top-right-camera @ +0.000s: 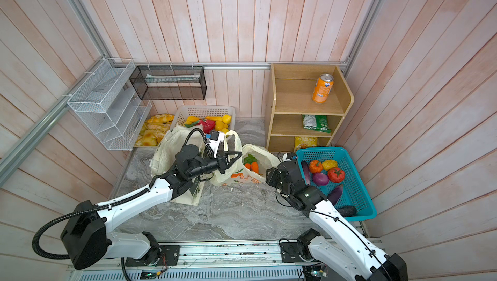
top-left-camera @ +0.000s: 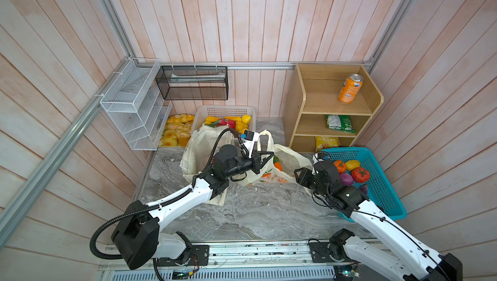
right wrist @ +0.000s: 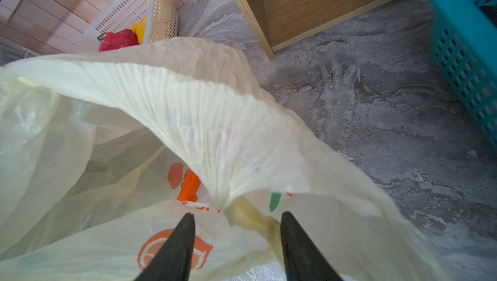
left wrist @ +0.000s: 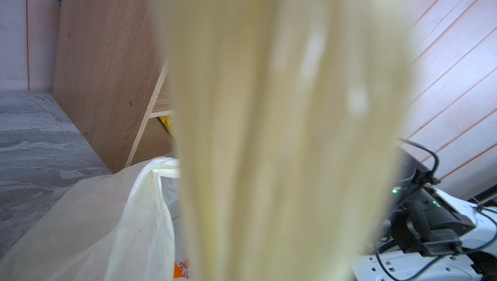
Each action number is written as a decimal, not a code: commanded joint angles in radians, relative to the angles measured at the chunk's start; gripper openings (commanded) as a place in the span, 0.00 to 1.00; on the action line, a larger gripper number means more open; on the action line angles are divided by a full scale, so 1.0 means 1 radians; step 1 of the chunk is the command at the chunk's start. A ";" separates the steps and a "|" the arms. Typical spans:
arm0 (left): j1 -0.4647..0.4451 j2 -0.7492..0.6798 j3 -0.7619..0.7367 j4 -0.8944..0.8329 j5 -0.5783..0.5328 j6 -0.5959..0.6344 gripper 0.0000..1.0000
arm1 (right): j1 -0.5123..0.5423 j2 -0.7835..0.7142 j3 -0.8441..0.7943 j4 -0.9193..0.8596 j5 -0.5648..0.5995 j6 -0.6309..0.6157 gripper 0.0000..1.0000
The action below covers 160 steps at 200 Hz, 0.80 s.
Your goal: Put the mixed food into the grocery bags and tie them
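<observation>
The pale-yellow plastic grocery bag printed with oranges lies mid-table, with orange toy carrots with green tops inside it. My left gripper is shut on one loop handle and holds it up. That plastic fills the left wrist view and hides the jaws. My right gripper is at the bag's right side, open, with the twisted other handle between its fingers, close to one of them. The carrots show through the bag's mouth. The cream cloth tote stands left of the bag, behind my left arm.
A wooden shelf at the back right holds an orange can and a green packet. A teal basket of toy vegetables sits beside my right arm. A white basket of fruit and bread are behind the tote.
</observation>
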<state>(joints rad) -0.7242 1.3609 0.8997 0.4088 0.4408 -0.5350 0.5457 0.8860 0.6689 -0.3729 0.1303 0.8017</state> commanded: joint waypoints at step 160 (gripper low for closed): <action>0.016 0.000 0.045 0.036 0.057 -0.076 0.00 | -0.044 -0.198 0.256 0.108 -0.336 0.124 0.00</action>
<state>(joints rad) -0.7132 1.3548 0.8879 0.4164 0.4595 -0.5964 0.5060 0.7071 0.8310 -0.3279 -0.1497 0.8459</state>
